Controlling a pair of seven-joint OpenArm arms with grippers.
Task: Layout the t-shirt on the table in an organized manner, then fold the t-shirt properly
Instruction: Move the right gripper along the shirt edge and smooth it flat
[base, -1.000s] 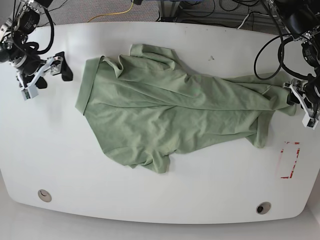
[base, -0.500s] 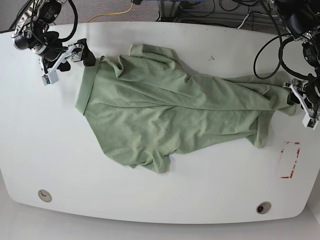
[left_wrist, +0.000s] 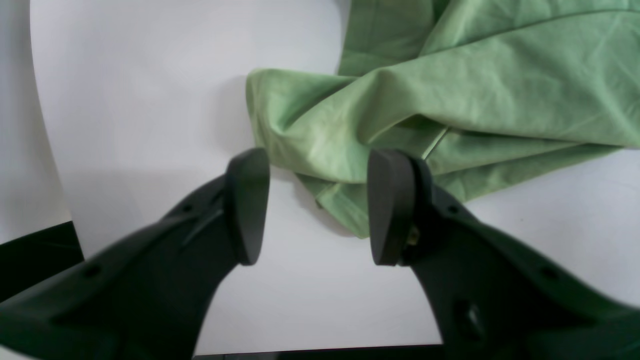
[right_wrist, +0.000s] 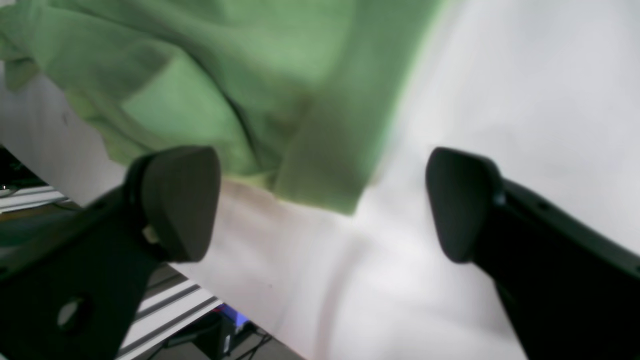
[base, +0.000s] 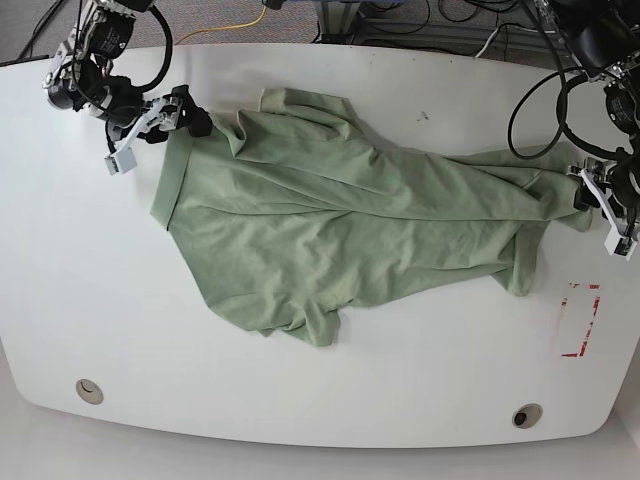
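The table (base: 90, 290) is a broad glossy white top with curved edges, and the t-shirt (base: 330, 220) lies spread across its middle in a rumpled, slanted heap, one end reaching toward the far-left corner in the base view and the other stretched out to the right edge. A red rectangular marking (base: 580, 320) sits on the bare surface near the right edge, just below the shirt's stretched end, and two round grommet holes (base: 89, 391) show along the near edge. The right gripper (right_wrist: 320, 200) sits at the shirt's far-left corner with its jaws spread wide — a folded green edge lies between them, touched by neither pad. The left gripper (left_wrist: 315, 205) is at the shirt's right end, jaws apart, straddling a bunched hem — whether the right-hand pad touches the cloth I cannot tell.
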